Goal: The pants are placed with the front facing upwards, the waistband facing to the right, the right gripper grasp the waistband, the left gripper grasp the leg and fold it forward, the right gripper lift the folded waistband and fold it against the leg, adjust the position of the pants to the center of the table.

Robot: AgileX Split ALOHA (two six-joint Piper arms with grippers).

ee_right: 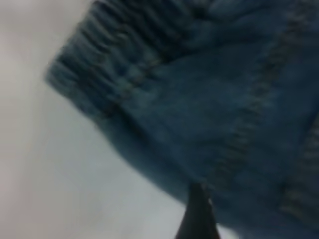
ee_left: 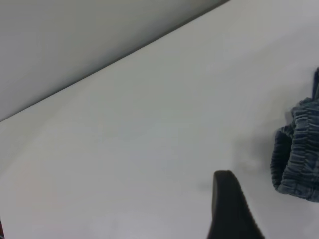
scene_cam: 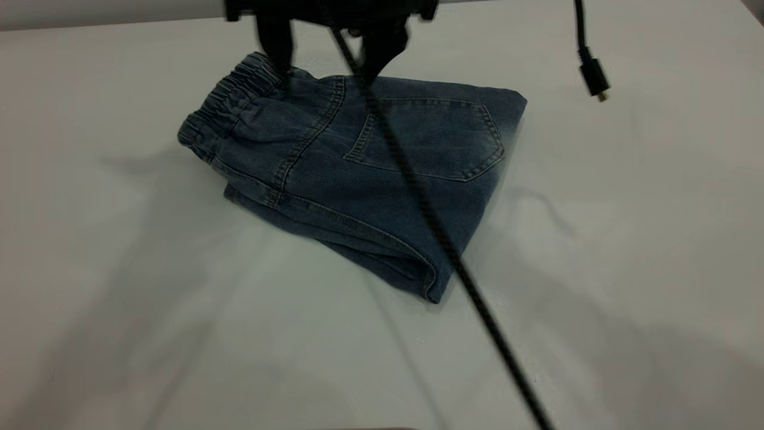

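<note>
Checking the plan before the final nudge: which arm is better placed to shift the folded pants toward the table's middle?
Probably the right: its black end effector stands open on the folded blue denim pants beside the ruched waistband. The left end effector is off over bare white table.

Folded pants (scene_cam: 370,173) lie on table (scene_cam: 627,269), toward far side. Waistband (scene_cam: 224,107) at left end. Right gripper (scene_cam: 325,63) above far edge.

Blue denim on a pale table

The pants (scene_cam: 382,173) are faded blue with tan stitching; the ruched waistband (scene_cam: 224,104) is darker blue; the table (scene_cam: 627,269) is plain whitish grey.
</note>
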